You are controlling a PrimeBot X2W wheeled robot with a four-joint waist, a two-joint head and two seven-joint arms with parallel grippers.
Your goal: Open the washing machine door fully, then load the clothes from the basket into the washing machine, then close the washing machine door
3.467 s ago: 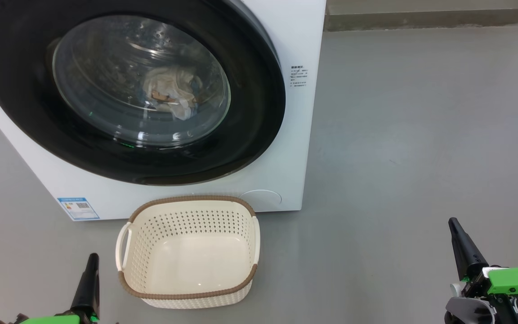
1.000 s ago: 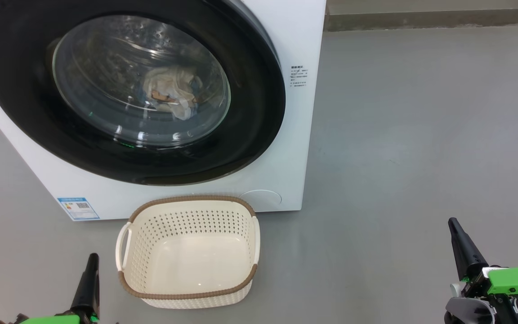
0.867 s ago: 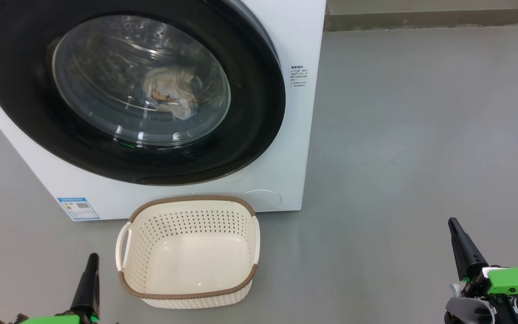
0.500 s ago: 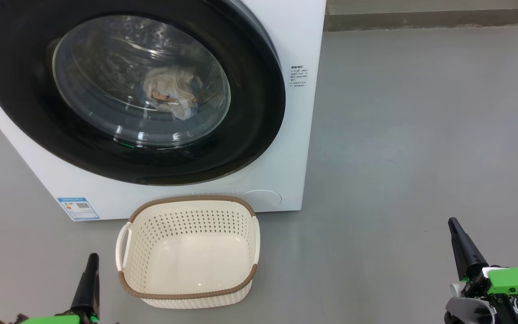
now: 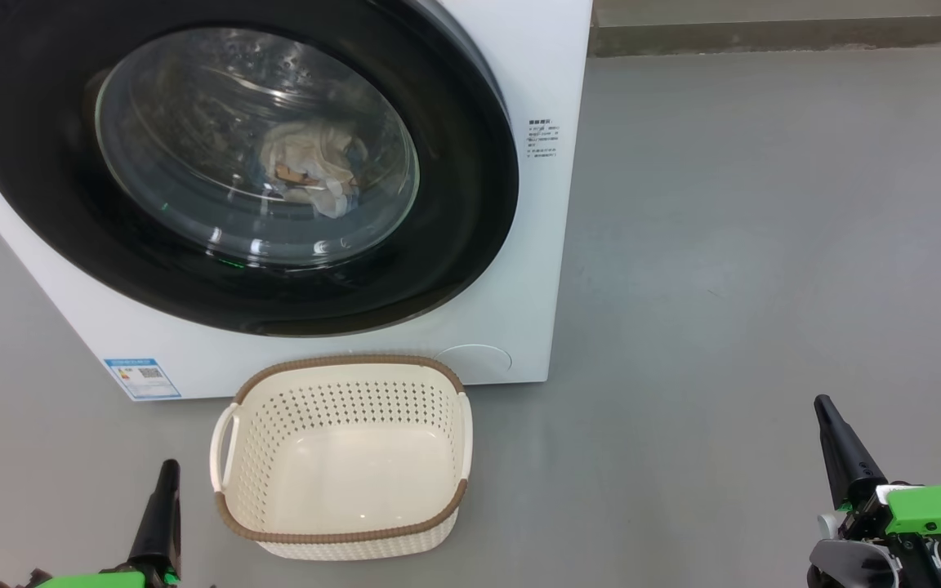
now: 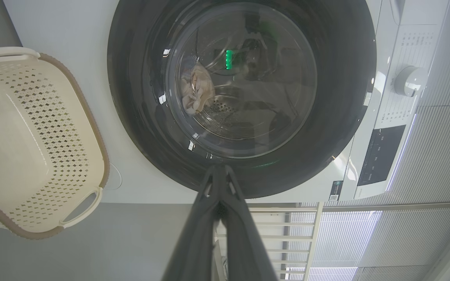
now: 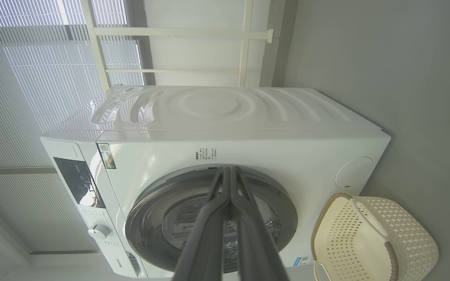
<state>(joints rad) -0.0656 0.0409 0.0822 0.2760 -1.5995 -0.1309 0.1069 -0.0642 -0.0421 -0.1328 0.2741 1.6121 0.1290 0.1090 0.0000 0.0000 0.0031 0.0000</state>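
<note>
From where I stood, the big white boxy front-loading washing machine (image 5: pixel 536 245) sat at the far left of the smooth grey floor (image 5: pixel 724 245). Its large round door with the glossy black rim and bulging clear glass (image 5: pixel 37 204) lay flat against the front and looked shut. Through the glass, the cream and light blue printed clothes (image 5: pixel 307 167) rested low in the steel drum. Just in front of the machine stood the small cream perforated plastic basket with the brown woven-look rim (image 5: pixel 340 361), with nothing in it.

The left gripper (image 5: pixel 168 465) hung near, just left of the basket, its two dark fingers pressed together on nothing. The right gripper (image 5: pixel 822 402) hung well off to the right, likewise clenched and empty.

I judged the loading done and the closing step finished too. The next move called for little more than checking the latch, perhaps with a light push on the black rim.
</note>
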